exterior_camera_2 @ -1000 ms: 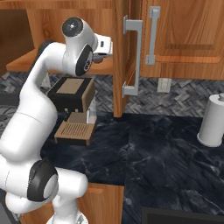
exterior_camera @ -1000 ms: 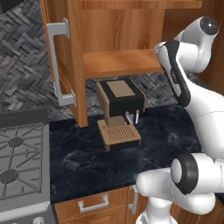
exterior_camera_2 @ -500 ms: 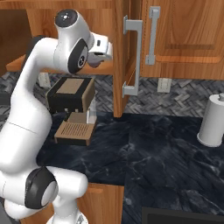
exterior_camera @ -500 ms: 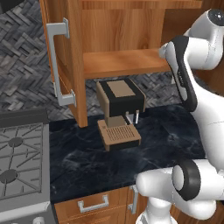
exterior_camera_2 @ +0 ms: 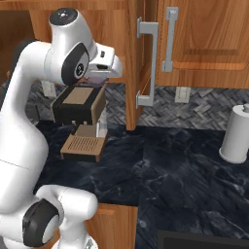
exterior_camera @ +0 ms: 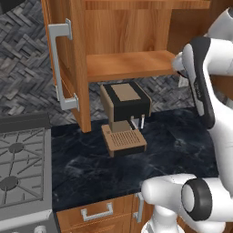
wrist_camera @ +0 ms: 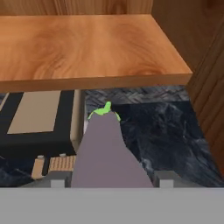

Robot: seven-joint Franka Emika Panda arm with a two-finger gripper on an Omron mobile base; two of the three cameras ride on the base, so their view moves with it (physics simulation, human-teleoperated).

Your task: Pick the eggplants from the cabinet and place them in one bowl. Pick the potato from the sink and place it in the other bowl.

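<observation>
Purplish-grey, green-capped eggplant [wrist_camera: 107, 151] sits clamped between the widely parted gripper [wrist_camera: 106, 179] fingers, just off the wooden cabinet [wrist_camera: 83, 48] shelf — the carry step; next, finding the cream bowl.

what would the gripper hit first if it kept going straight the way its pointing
Judging by the hand view, probably the black counter past the eggplant it holds, just under the cabinet shelf; depth is unclear.

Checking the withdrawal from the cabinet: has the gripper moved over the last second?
Yes. In the right base view the gripper, shut on an eggplant, has backed further out from the cabinet shelf.
</observation>
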